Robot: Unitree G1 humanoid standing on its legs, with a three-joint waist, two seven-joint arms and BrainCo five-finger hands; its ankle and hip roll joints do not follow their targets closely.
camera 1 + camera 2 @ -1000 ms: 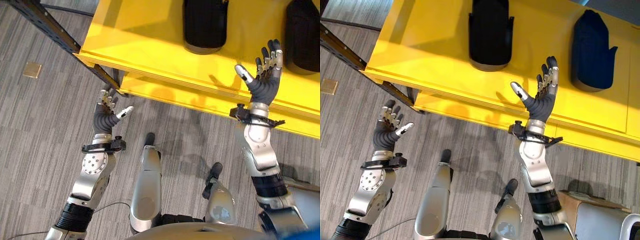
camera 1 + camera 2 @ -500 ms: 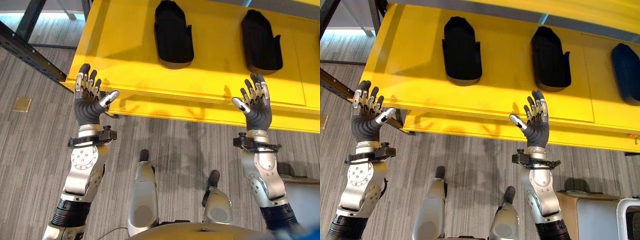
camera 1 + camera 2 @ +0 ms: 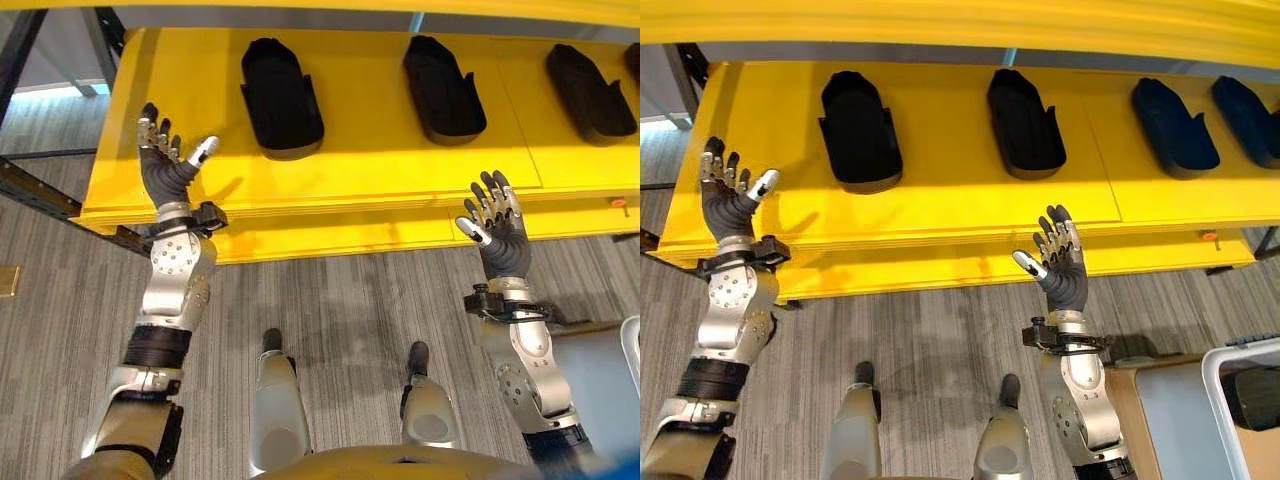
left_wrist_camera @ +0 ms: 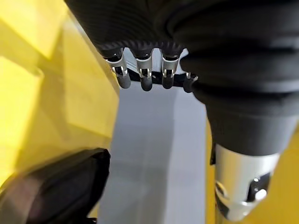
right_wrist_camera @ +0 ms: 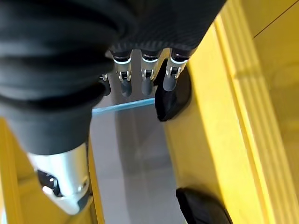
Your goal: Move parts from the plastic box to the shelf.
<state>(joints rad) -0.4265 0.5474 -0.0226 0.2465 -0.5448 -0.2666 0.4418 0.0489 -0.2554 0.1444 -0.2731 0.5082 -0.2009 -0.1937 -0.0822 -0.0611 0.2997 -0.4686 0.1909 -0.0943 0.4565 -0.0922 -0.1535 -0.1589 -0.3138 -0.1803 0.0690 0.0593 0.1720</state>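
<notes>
black parts (image 3: 282, 95) lie in a row along the yellow shelf (image 3: 380, 160), with bare shelf between them and its front edge. the left hand (image 3: 168, 165), fingers spread wide, empty, overlaps the front left corner; the right hand (image 3: 497, 232), wide and empty, is raised at the front edge.

Yellow shelf: bare gaps between the black parts

Black parts (image 3: 282, 98) (image 3: 443, 78) (image 3: 589, 92) stand in a row toward the far side of the yellow shelf (image 3: 380, 155), with bare yellow gaps between them and a bare near strip. The upper shelf board (image 3: 960, 22) overhangs the far edge. The left hand (image 3: 165, 165) is raised over the shelf's left end, the right hand (image 3: 497, 236) at its near edge, both holding nothing.
</notes>
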